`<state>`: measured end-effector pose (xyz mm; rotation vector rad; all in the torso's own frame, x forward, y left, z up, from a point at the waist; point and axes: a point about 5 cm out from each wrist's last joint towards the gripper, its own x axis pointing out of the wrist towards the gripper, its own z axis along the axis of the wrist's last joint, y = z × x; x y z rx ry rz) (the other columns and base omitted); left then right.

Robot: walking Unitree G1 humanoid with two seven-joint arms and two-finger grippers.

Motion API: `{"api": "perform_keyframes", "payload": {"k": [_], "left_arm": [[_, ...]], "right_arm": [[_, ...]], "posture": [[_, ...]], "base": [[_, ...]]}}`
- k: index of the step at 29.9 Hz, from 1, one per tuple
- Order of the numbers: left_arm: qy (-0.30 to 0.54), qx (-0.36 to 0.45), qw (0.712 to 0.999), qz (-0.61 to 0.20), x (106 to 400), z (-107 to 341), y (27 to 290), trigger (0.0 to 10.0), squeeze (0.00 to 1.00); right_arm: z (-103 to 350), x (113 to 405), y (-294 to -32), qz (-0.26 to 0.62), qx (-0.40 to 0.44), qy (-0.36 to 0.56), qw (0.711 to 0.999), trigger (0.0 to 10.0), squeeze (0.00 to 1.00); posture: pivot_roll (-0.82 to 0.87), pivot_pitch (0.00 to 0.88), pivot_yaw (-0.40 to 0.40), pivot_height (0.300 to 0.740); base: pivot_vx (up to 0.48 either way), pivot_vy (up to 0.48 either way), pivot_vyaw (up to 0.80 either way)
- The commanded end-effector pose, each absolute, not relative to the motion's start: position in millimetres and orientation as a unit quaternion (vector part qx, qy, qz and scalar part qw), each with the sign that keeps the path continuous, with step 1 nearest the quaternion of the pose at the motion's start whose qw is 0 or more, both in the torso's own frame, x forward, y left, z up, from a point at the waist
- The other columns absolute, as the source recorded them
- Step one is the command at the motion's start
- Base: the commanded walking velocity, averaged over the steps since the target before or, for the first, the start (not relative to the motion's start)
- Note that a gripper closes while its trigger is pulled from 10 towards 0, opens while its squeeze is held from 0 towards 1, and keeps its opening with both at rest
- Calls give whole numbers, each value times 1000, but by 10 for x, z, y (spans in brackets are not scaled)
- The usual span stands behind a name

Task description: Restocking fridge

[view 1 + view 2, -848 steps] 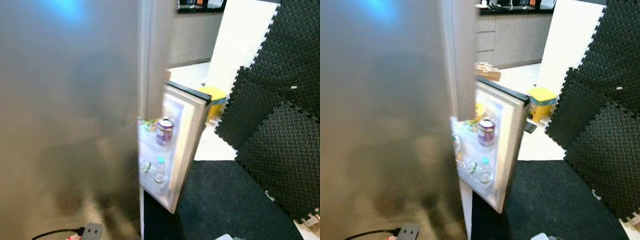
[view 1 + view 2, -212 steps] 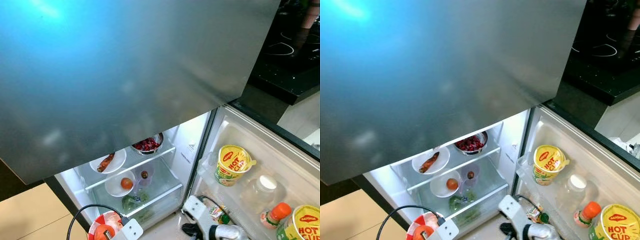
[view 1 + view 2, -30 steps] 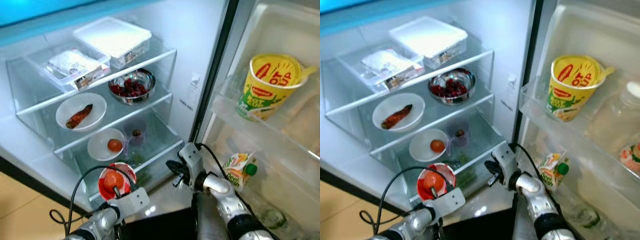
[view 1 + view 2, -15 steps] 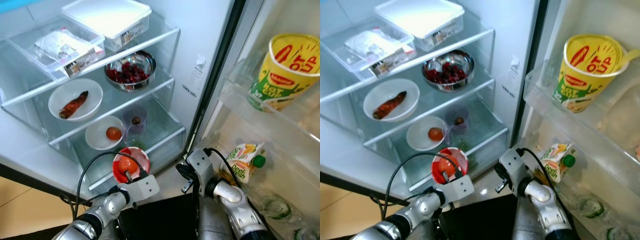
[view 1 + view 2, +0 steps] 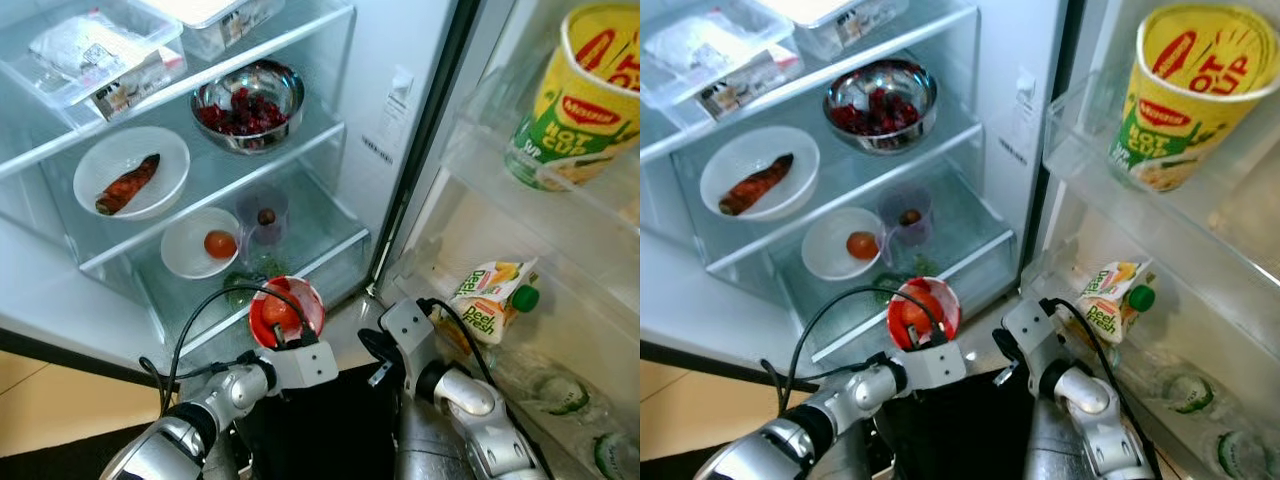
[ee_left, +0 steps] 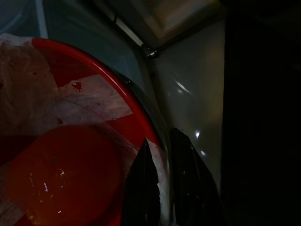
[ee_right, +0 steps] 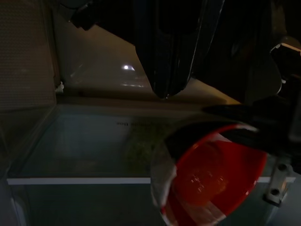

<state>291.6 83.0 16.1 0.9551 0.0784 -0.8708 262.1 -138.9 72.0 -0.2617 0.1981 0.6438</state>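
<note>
— Two fingers of my left gripper (image 6: 162,188) are pinched on the rim of the red bowl (image 5: 287,310), one inside the rim and one outside.

— What's in it?

— A tomato (image 5: 280,314), under clear wrap. I hold the bowl tilted in front of the open fridge, low down, just before the bottom drawer (image 5: 300,262).

— And your other side?

— My right gripper (image 7: 165,56) hangs lower, beside the bowl, near the foot of the door. Its fingers look pressed together with nothing between them.

— What sits behind the bowl?

— On the shelf above the drawer, a white bowl with a tomato (image 5: 200,243), and just beside it a small clear cup (image 5: 263,217) with something dark inside. One shelf up, a white plate with a reddish piece of food (image 5: 130,183) and a steel bowl of red berries (image 5: 247,106). Above those, flat plastic boxes (image 5: 100,55).

— And the door?

— On my right: a yellow noodle cup (image 5: 585,95) in the upper rack, a juice pouch with a green cap (image 5: 492,300) lower down, and bottle tops (image 5: 562,395) in the bottom rack.
</note>
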Motion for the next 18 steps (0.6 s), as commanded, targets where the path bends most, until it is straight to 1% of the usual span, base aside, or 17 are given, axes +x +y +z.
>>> {"api": "perform_keyframes", "payload": {"k": [1, 7, 8, 18], "left_arm": [[54, 467, 785, -404, 2883, 87, 913, 10000, 0], [42, 489, 780, -389, 2974, 162, 946, 10000, 0], [30, 502, 779, -373, 3050, 233, 950, 10000, 0], [22, 518, 778, -355, 3116, 287, 955, 10000, 0]], "right_arm": [[674, 2540, -1347, 321, -117, 111, 933, 10000, 0], [728, 2518, -1338, 317, -114, 108, 935, 10000, 0], [753, 2506, -1336, 315, -113, 107, 936, 10000, 0], [800, 2479, -1321, 310, -111, 108, 938, 10000, 0]], "posture": [[-111, 429, 98, 346], [-115, 436, 102, 346], [-116, 444, 102, 346], [-121, 454, 106, 346]], "base": [[0, 0, 0], [0, 0, 0], [0, 0, 0], [0, 0, 0]]}}
